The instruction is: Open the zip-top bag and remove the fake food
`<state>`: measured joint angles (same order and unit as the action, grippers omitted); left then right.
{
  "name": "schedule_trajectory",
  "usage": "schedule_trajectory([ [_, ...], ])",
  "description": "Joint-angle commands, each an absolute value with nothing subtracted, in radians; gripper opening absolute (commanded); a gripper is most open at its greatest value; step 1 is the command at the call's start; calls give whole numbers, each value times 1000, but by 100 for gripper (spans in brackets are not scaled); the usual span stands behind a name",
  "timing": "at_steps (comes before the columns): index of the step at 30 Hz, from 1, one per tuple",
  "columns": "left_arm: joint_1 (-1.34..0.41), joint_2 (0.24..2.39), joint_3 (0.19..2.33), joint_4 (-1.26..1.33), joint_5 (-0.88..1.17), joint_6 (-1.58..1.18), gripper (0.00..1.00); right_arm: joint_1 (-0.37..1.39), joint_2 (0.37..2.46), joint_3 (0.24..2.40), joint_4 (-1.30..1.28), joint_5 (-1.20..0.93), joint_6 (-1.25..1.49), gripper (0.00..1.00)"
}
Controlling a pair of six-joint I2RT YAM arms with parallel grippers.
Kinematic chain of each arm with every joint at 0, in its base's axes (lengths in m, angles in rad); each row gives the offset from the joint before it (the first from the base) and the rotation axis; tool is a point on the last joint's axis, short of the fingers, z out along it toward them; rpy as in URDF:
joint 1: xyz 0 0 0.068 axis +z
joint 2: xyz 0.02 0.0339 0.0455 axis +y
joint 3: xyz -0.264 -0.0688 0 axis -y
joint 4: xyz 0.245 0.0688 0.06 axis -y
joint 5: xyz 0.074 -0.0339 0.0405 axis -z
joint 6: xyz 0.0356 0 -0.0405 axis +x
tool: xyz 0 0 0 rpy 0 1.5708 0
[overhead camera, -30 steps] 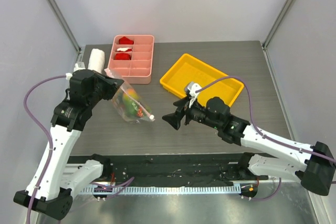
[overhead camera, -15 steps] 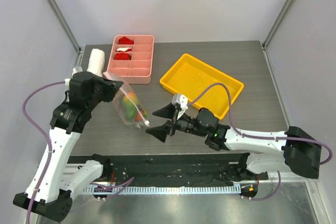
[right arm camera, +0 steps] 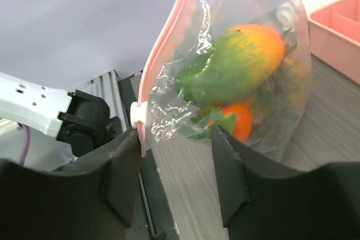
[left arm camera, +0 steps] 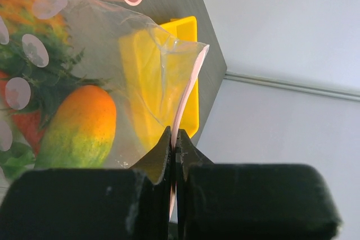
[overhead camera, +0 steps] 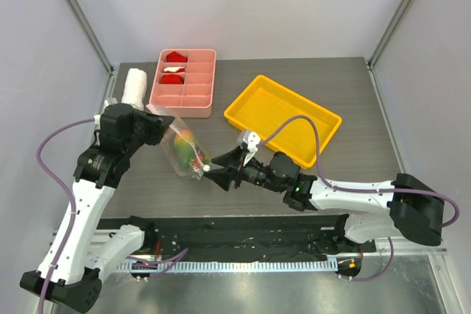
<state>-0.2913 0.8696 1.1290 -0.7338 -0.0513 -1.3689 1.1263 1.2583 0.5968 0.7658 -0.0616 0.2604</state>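
The clear zip-top bag (overhead camera: 184,148) hangs above the table, held up by my left gripper (overhead camera: 158,124), which is shut on its pale pink zip strip (left arm camera: 185,96). The fake food shows through the plastic: an orange-green mango (left arm camera: 79,125), also in the right wrist view (right arm camera: 236,60), an orange piece (right arm camera: 239,121) and green leaves. My right gripper (overhead camera: 219,170) is open, its fingers (right arm camera: 121,167) on either side of the bag's lower corner, next to the white zip slider (right arm camera: 138,113).
A yellow tray (overhead camera: 283,119) lies right of centre. A pink divided tray (overhead camera: 184,82) with red-and-white pieces stands at the back, a rolled white towel (overhead camera: 134,84) to its left.
My right arm has reached left, from about mid-table to the bag's lower corner, with its jaws open. The left gripper has kept hold of the bag, which shifted slightly.
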Motion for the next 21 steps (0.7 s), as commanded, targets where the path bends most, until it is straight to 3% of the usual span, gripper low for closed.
schedule_trajectory([
  [1,-290,831,1123,-641,-6,-1372,0,1131,1284,673,804,-34,267,40],
  [2,-290,828,1129,-628,-6,-1332,0,1132,1287,670,801,-32,265,9],
  [3,-290,824,1134,-632,-6,-1309,0,1131,1284,667,798,-25,264,1],
  [6,-290,796,1163,-612,73,-1094,4,1128,1214,673,694,-5,204,1],
  [8,-290,775,1198,-685,63,-952,31,1108,1133,719,508,51,149,1],
  [9,-290,763,1218,-702,55,-807,63,1088,1121,745,436,35,140,2],
  [10,-290,741,1227,-739,55,-737,71,1025,1115,821,355,-88,130,1],
  [14,-290,689,1223,-709,171,-479,78,881,1155,974,12,-408,65,1],
  [19,-293,767,1226,-557,595,-407,80,873,1255,1162,-253,-518,-86,1],
  [21,-302,805,1229,-500,652,-396,90,868,1269,1201,-303,-519,-141,1],
])
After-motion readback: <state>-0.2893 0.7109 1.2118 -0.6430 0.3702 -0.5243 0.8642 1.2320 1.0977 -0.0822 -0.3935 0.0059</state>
